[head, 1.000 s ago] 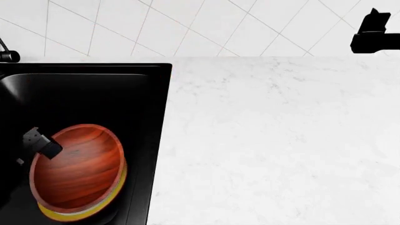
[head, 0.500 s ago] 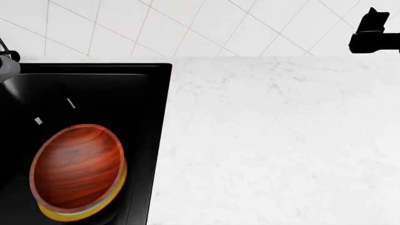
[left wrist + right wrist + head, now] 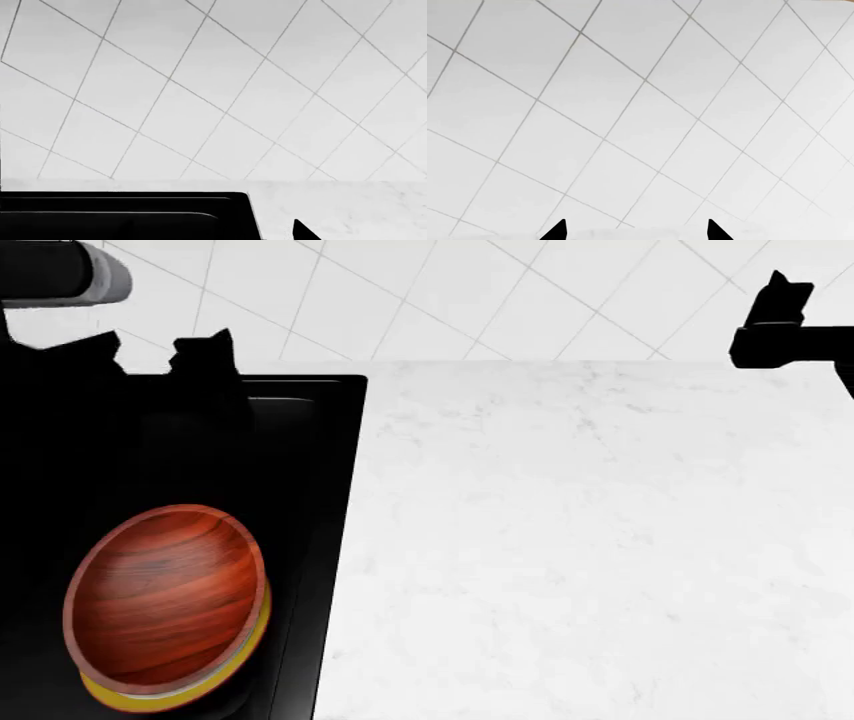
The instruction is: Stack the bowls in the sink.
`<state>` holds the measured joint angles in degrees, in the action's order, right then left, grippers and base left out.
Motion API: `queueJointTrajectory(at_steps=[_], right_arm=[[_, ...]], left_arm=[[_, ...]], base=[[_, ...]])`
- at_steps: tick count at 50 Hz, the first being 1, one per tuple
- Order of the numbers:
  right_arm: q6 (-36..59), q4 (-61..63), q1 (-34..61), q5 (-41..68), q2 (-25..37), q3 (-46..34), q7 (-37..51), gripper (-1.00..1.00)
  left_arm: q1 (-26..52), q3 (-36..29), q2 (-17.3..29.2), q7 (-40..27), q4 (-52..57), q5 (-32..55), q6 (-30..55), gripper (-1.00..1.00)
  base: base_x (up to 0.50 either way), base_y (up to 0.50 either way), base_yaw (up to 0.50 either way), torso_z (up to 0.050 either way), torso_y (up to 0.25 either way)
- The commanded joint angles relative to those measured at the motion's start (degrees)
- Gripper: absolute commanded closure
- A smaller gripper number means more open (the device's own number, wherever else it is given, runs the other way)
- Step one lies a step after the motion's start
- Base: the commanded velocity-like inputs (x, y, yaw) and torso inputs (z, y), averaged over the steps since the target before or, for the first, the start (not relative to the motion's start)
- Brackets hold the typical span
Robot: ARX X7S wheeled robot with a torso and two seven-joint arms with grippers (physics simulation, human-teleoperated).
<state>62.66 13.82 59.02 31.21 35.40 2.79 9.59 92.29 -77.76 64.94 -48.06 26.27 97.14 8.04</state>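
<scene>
The reddish-brown wooden bowl [image 3: 167, 592] sits nested in a yellow bowl, whose side shows beneath it. Both lie tilted at the near left of the black sink [image 3: 310, 455], whose back corner also shows in the left wrist view [image 3: 120, 216]. My left gripper [image 3: 163, 348] hangs open above the sink's back edge, well away from the bowls, holding nothing. Only one of its fingertips [image 3: 303, 233] shows in its wrist view. My right gripper [image 3: 635, 232] is open and empty, raised at the far right [image 3: 781, 298] facing the tiled wall.
White marble counter [image 3: 587, 540] spreads to the right of the sink. A white tiled wall [image 3: 467, 295] stands behind it. My left arm's grey link [image 3: 67, 270] covers the sink's back left corner.
My left gripper has left the wooden bowl's rim and risen to the sink's back edge. The bowls stay nested and still. The right gripper has drifted slightly left.
</scene>
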Motion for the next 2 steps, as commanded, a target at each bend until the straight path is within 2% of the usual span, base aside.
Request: queueJointTrajectory(at_steps=[1, 2], right_arm=[[1.03, 2.54, -1.94, 1.33, -0.43, 1.55, 0.72, -1.00], [0.99, 2.76, -2.28, 1.42, -0.43, 1.69, 0.73, -1.00]], left_arm=[[3.97, 0.63, -6.38, 1.42, -2.47, -3.10, 3.87, -1.00], [3.92, 0.58, -6.83, 1.57, -2.76, -3.28, 3.86, -1.00]], base=[[0.00, 0.00, 0.00, 0.000, 0.000], [0.00, 0.00, 0.00, 0.000, 0.000]])
